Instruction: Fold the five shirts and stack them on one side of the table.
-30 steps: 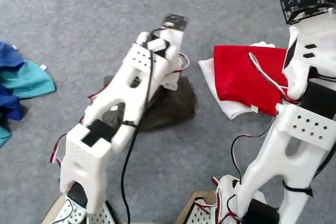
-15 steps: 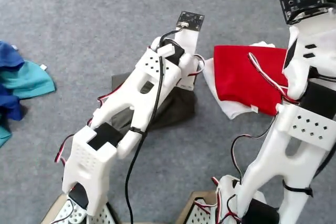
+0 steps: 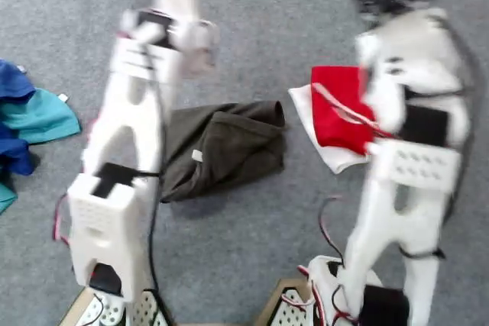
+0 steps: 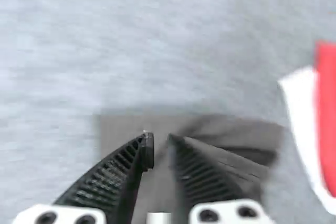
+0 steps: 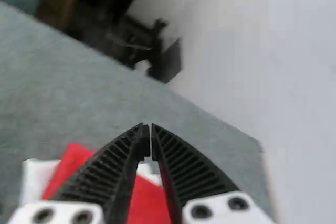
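Moved: left arm (image 3: 126,127) has come up off the dark shirt (image 3: 225,146) and shifted a little left and away; right arm (image 3: 412,112) has leaned in over the red shirt (image 3: 336,108).
Left gripper (image 4: 160,142): jaws a little apart, nothing between them, hanging above the dark shirt, clear of it.
Right gripper (image 5: 147,129): jaws all but closed, empty, raised over the red shirt.
Dark shirt: mid-table, let go, a loose folded bundle.
Red shirt: folded, lying on the white shirt (image 3: 309,116), right of the dark one, near but apart.
Blue shirt (image 3: 14,82), teal shirt (image 3: 42,116): crumpled heap at the left edge.
Meaning: the dark fold looks finished; it probably goes onto the right-hand stack next, and the left heap is not yet folded.
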